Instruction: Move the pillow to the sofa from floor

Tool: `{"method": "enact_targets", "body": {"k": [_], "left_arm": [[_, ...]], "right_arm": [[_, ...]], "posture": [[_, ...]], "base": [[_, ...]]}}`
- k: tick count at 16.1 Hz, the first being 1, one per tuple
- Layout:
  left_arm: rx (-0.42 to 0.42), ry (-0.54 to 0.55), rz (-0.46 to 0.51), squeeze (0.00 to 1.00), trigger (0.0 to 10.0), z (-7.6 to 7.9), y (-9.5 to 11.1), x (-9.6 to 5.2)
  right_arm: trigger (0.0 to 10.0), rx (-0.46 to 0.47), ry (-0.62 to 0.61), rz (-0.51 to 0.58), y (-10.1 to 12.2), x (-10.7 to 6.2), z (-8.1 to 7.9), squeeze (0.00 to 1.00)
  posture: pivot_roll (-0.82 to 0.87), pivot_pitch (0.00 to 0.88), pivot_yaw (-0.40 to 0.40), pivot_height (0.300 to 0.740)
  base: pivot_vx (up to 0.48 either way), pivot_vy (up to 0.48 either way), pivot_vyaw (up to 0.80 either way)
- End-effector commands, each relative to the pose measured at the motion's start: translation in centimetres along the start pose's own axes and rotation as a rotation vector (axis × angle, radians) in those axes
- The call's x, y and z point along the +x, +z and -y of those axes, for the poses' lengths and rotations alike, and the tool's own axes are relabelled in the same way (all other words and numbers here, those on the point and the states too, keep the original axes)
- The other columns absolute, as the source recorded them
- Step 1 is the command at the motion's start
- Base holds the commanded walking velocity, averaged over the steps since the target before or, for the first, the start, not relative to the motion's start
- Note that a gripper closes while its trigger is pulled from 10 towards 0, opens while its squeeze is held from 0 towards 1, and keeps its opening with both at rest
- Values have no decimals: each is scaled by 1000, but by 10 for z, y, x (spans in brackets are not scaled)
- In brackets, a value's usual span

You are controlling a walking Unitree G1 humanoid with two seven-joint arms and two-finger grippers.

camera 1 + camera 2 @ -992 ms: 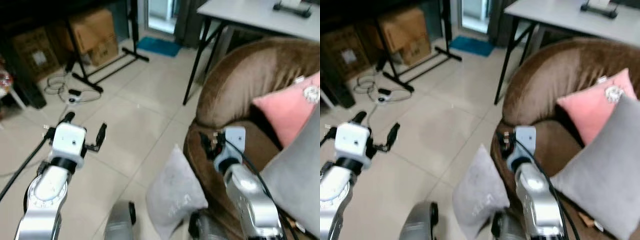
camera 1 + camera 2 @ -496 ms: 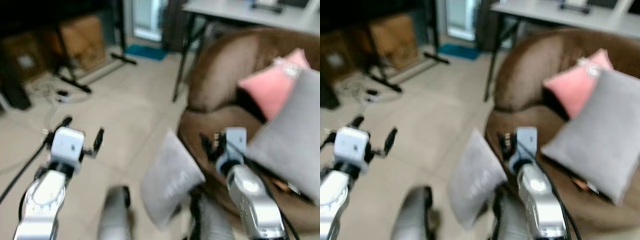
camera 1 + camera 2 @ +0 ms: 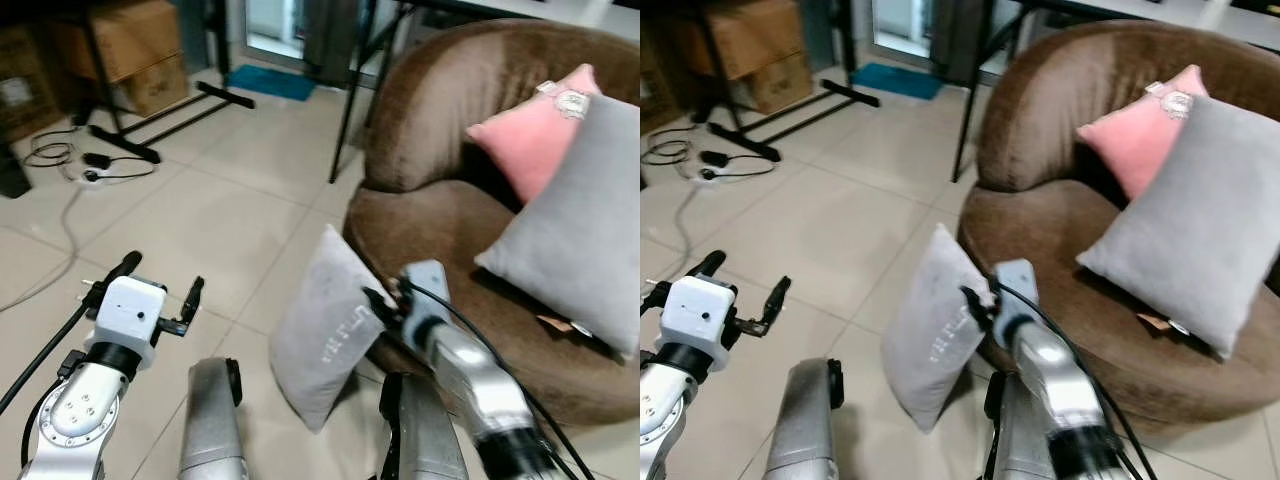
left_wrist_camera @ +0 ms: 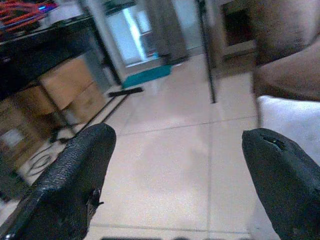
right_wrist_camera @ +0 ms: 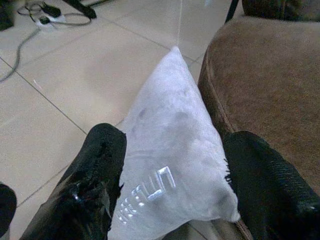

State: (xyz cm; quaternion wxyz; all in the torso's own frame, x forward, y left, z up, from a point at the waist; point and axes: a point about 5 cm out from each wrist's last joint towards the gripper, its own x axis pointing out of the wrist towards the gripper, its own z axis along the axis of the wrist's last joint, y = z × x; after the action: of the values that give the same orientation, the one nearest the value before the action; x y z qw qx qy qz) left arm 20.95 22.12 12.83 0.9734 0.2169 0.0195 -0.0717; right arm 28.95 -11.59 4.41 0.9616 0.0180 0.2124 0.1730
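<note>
A small grey pillow (image 3: pixel 322 325) stands on the tiled floor, leaning against the front of the round brown sofa (image 3: pixel 440 215). My right gripper (image 3: pixel 385 297) is at the pillow's upper edge, beside the sofa's rim. In the right wrist view the gripper (image 5: pixel 174 137) is open, its two black fingers (image 5: pixel 100 170) on either side of the pillow (image 5: pixel 170 165), not closed on it. My left gripper (image 3: pixel 160 278) hangs open over bare floor to the left, with nothing between its fingers (image 4: pixel 75 170).
A pink pillow (image 3: pixel 530 125) and a large grey pillow (image 3: pixel 585 230) lie on the sofa seat. Cardboard boxes (image 3: pixel 130 50), black stand legs (image 3: pixel 165 115), cables (image 3: pixel 70 160) and a table leg (image 3: pixel 350 95) are at the back left. My own legs (image 3: pixel 210 425) are below.
The whole view has shifted as the camera moved. My right gripper has come down from over the sofa's rim to the pillow's upper edge. The left arm has come down too.
</note>
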Motion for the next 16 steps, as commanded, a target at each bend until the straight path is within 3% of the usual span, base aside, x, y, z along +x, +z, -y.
{"method": "enact_targets", "body": {"k": [1, 3, 4, 5, 10, 11, 12, 16], "left_arm": [[7, -45, 3, 0, 10000, 2, 4, -4], [-21, -126, -4, 0, 10000, 5, 8, -10], [-40, -254, -31, 0, 10000, 11, 8, -20], [-33, -296, -53, 0, 10000, 11, 7, -27], [-15, -324, -115, 0, 10000, -1, 13, -55], [-14, -338, -129, 0, 10000, -3, 16, -62], [-9, -343, -139, 0, 10000, -6, 20, -67], [8, -344, -176, 0, 10000, -14, 33, -90]], "right_arm": [[10000, 13, -21, -12, -5, 4, 3, 1000], [10000, 5, -49, -34, -3, 16, 3, 1000], [10000, -23, -82, -64, 0, 27, 5, 1000], [10000, -27, -100, -69, 2, 32, 6, 1000], [10000, -35, -178, -107, 4, 41, 7, 1000], [10000, -28, -191, -126, 2, 42, 8, 710], [10000, -13, -211, -133, 0, 42, 9, 0], [10000, 48, -245, -135, -4, 40, 13, 0]], "posture": [[124, 0, -100, 490], [142, 0, -99, 490], [160, 36, -104, 490], [171, 60, -102, 490], [218, 140, -88, 490], [236, 162, -89, 490], [246, 175, -85, 490], [279, 218, -69, 490]], "base": [[0, 0, 0], [0, 0, 0], [0, 0, 0], [0, 0, 0], [0, 0, 0], [0, 0, 0], [0, 0, 0], [0, 0, 0]]}}
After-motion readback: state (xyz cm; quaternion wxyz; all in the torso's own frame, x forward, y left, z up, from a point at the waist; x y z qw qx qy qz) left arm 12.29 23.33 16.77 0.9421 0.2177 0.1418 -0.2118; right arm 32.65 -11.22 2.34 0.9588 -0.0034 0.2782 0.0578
